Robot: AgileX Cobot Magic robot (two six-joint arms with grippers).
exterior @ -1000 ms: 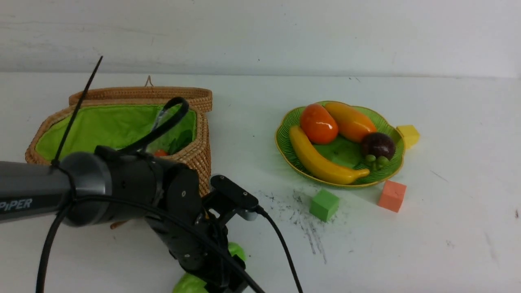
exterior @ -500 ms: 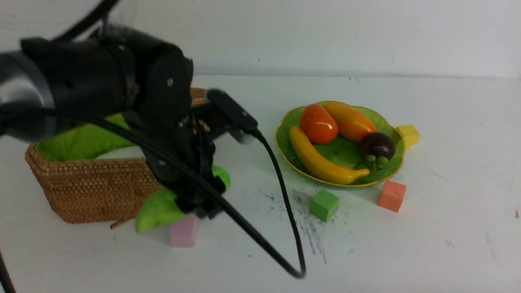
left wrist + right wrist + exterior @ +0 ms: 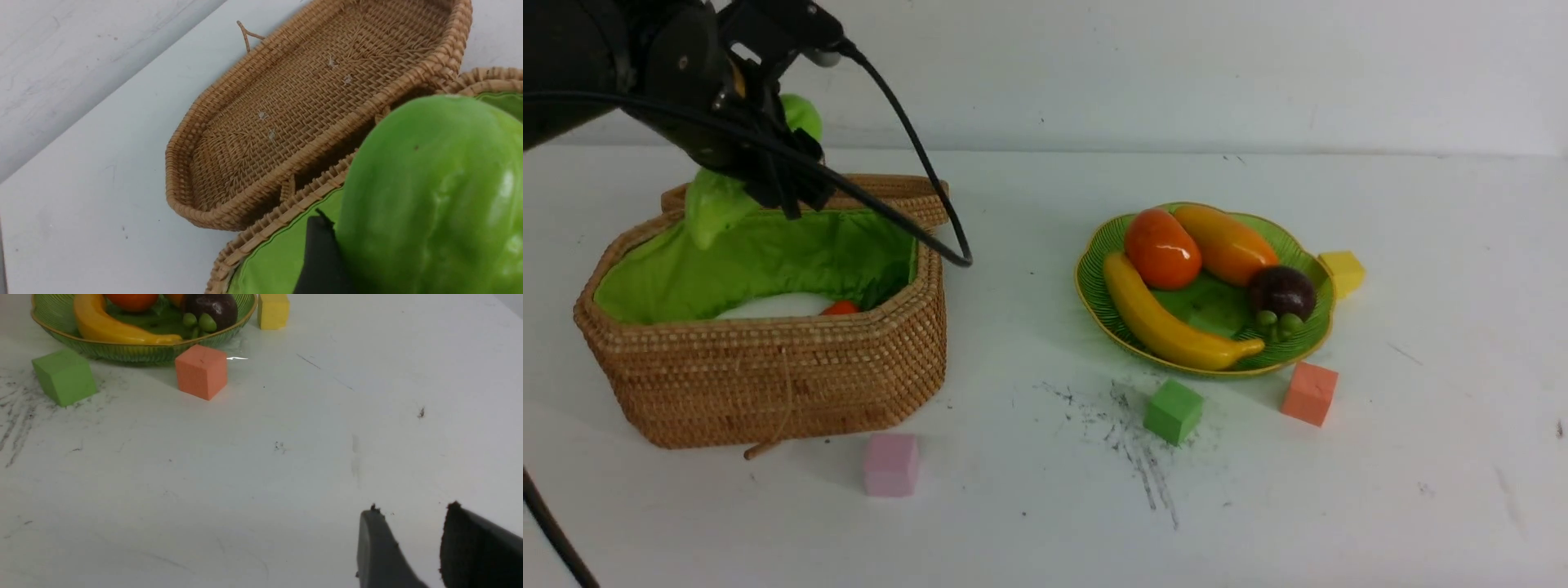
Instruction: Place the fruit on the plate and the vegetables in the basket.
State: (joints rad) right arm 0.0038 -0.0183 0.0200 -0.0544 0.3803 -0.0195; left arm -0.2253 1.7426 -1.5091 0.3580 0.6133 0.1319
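We carry the gourd [image 3: 715,200], clamped in the left gripper [image 3: 768,175], above the basket [image 3: 768,384]. Next: lower, then release inside the lining. Right gripper [image 3: 412,539] stands parted, empty.

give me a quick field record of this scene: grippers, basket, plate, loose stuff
left gripper: shut on the green gourd, held above the back of the basket
right gripper: open, empty, above bare table
basket: lid open behind it; white radish and a bit of orange carrot inside
plate: banana, persimmon, mango, mangosteen
cubes on table: pink, green, orange, yellow
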